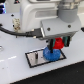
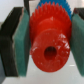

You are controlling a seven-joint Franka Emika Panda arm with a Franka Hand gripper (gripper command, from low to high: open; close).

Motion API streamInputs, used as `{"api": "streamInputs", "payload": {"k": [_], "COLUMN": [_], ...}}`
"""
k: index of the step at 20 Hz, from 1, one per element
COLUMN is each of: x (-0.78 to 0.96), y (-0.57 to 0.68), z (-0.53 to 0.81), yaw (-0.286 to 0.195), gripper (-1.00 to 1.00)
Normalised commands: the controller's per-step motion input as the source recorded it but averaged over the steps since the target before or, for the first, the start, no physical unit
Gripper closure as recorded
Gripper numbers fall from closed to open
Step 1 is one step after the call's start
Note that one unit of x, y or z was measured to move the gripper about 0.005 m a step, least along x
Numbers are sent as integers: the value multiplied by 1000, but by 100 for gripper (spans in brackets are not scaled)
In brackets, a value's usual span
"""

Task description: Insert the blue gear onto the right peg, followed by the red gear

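In the wrist view the red gear (image 2: 49, 47) fills the middle, held between two teal pads (image 2: 21, 42), so my gripper (image 2: 49, 45) is shut on it. Behind it shows the toothed rim of the blue gear (image 2: 54, 8). In the exterior view my gripper (image 1: 58, 44) hangs just above the grey plate (image 1: 35, 58) with the red gear (image 1: 59, 43) in it, right over the blue gear (image 1: 50, 53), which lies on the plate. The right peg shows in the middle of the blue gear.
The arm's white body (image 1: 35, 15) looms over the plate, with a black cable (image 1: 12, 33) running along the exterior view's left. The plate sits on a white table (image 1: 15, 70).
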Motion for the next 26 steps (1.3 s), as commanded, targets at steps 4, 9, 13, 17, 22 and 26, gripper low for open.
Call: {"api": "streamInputs", "payload": {"k": [4, 9, 13, 17, 22, 26], "x": [89, 30, 47, 31, 3, 42], "y": [-123, -79, -2, -20, -36, -58], "z": [-135, -144, 74, 152, 110, -21], "yaw": [0, 0, 0, 0, 0, 0], "gripper": [100, 100, 100, 100, 100, 100]}}
